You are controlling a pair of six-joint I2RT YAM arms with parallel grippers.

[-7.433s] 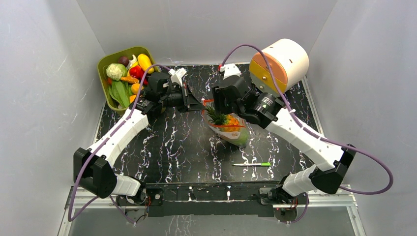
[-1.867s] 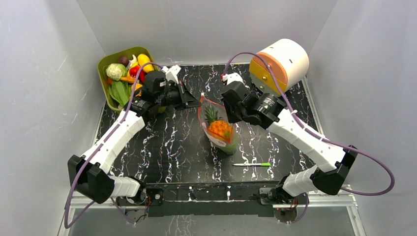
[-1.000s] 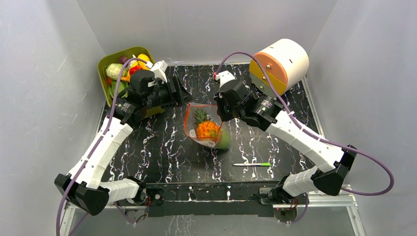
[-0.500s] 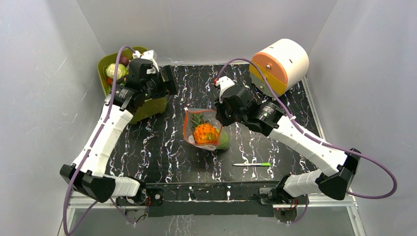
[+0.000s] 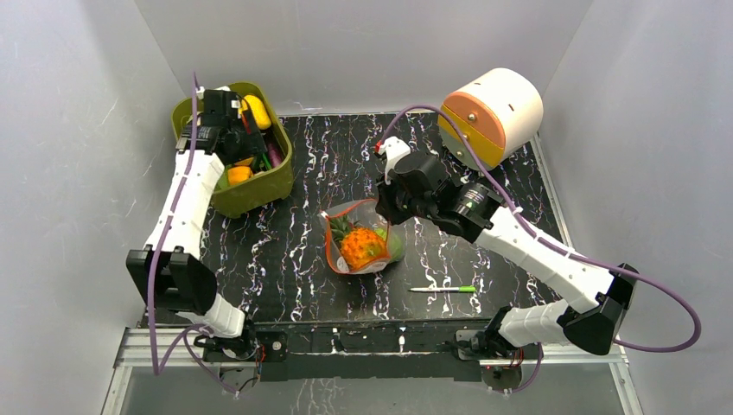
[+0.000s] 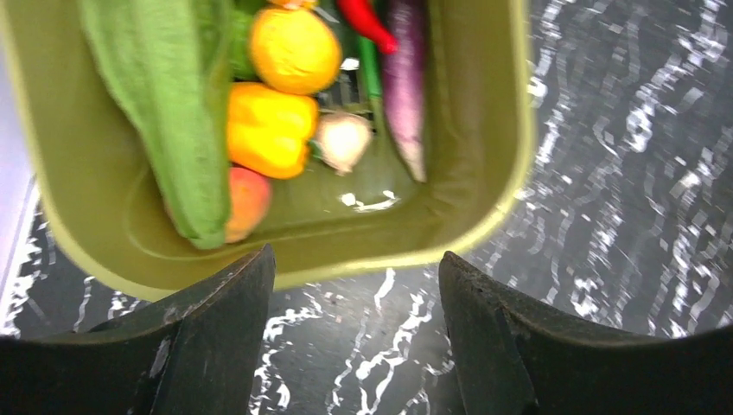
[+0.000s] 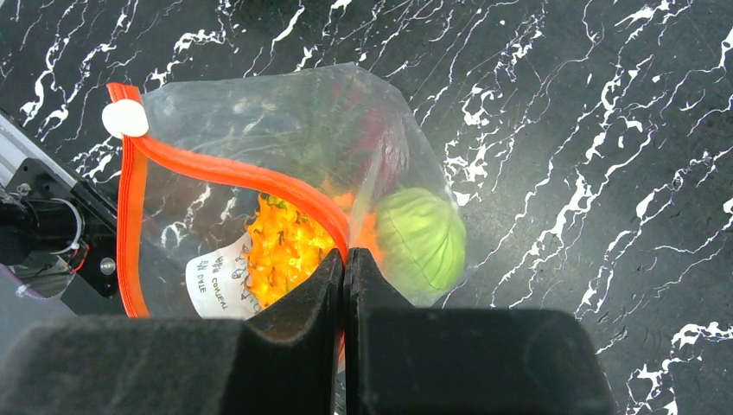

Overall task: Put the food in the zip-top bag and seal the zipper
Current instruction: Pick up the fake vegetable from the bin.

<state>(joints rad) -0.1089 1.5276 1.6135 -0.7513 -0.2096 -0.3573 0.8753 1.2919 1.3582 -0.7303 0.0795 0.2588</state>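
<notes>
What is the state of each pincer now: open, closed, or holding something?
Left pincer: open, empty, over the green bin.
Right pincer: closed on the zipper of the zip-top bag.

The right claw (image 7: 345,259) hides the lower edge of the zip-top bag (image 7: 259,147).

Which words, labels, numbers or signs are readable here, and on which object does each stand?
White label on the zip-top bag: two short printed lines, perhaps "CONTENU" and "DATE", too warped to read surely.
No other text shows in any view.
</notes>
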